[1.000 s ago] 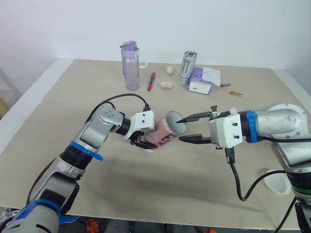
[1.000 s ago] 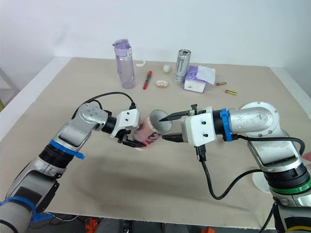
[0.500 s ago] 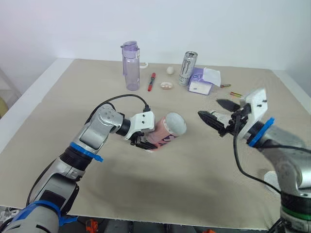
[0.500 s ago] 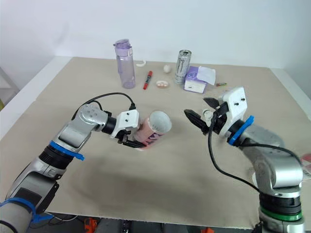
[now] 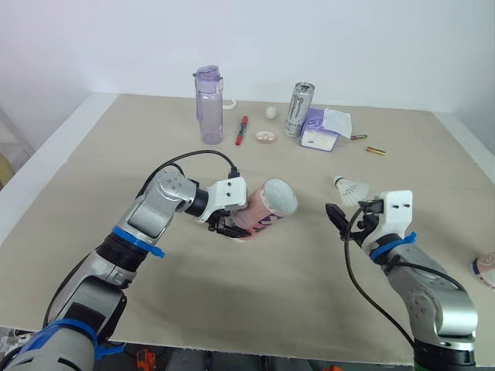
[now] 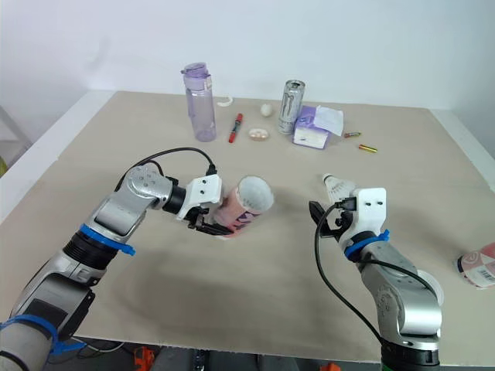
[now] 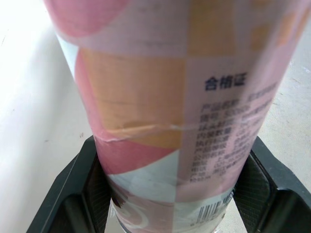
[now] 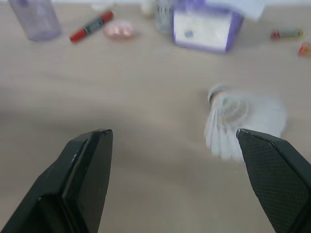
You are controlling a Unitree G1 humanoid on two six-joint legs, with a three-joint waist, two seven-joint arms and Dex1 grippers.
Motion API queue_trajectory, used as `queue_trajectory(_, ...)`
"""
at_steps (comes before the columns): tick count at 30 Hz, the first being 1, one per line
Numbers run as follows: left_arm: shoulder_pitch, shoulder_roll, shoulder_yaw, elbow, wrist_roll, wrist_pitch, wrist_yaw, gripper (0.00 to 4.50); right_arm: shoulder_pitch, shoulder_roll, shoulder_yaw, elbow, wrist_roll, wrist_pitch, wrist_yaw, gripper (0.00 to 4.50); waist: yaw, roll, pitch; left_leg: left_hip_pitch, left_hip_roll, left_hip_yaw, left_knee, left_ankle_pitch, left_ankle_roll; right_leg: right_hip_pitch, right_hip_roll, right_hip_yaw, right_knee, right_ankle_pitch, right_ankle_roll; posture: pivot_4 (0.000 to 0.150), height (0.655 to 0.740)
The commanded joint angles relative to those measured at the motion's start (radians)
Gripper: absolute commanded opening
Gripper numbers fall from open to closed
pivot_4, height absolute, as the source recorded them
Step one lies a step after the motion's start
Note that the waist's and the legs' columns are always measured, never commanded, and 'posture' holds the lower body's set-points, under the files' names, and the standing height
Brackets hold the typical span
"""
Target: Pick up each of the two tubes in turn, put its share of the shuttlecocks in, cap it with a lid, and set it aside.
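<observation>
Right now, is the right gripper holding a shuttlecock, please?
No, the right gripper is open; the shuttlecock lies loose on the table.

Clamps a pink tube (image 6: 246, 199) in the left claw (image 6: 210, 224), tilted above the surface (image 6: 116, 139), upper end turned toward the right claw (image 6: 325, 218). Holds that claw low, fingers apart, just beside a white shuttlecock (image 6: 337, 184) lying on the surface. Shows a second tube (image 6: 476, 265) lying at the right edge.

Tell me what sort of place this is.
Probably a robotics test bench: a cloth-covered table against a plain white wall, scattered props like a water bottle and drink can, and a tube in the left gripper.
</observation>
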Motion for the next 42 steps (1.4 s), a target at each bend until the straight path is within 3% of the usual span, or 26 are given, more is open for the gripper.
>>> queue_trajectory(1, 0.006, 0.0, -0.027, 0.017, 0.017, 0.0, 0.01, 3.12, -0.056, 0.006, -0.003, 0.044, -0.013, -0.052, 0.001, 4.38, 0.0, 0.0, 0.0, 0.0, 0.0, 0.0, 0.0, 0.0, 0.0, 0.0, 0.0, 0.0, 0.0, 0.0, 0.0, 0.15, 0.74)
queue_trajectory(16, 0.006, 0.0, -0.022, 0.017, 0.021, 0.002, 0.021, 3.12, -0.217, 0.052, -0.004, 0.267, -0.025, -0.11, -0.011, 4.38, 0.0, 0.0, 0.0, 0.0, 0.0, 0.0, 0.0, 0.0, 0.001, 0.0, 0.001, 0.0, 0.0, 0.0, 0.0, 0.15, 0.74)
queue_trajectory(30, 0.024, 0.008, -0.017, -0.007, 0.019, 0.016, 0.031, 3.12, -0.346, 0.007, 0.011, 0.528, -0.082, -0.214, 0.042, 4.38, -0.002, 0.0, 0.0, 0.0, -0.001, 0.0, 0.0, 0.001, 0.001, 0.0, 0.001, 0.0, 0.0, 0.002, -0.001, 0.15, 0.74)
queue_trajectory(36, 0.03, 0.008, -0.019, -0.013, 0.018, 0.019, 0.036, 3.12, -0.413, -0.015, 0.002, 0.644, -0.1, -0.272, 0.06, 2.69, -0.002, 0.0, 0.0, 0.0, -0.001, 0.0, 0.0, 0.001, 0.002, 0.0, 0.001, 0.0, 0.0, 0.002, -0.001, 0.15, 0.74)
queue_trajectory(42, 0.031, 0.009, -0.018, -0.014, 0.018, 0.019, 0.04, 3.12, -0.457, -0.021, 0.007, 0.741, -0.118, -0.331, 0.07, 0.36, -0.003, 0.0, 0.0, 0.001, -0.001, 0.0, 0.0, 0.002, 0.002, 0.0, 0.001, 0.0, 0.0, 0.003, -0.001, 0.15, 0.74)
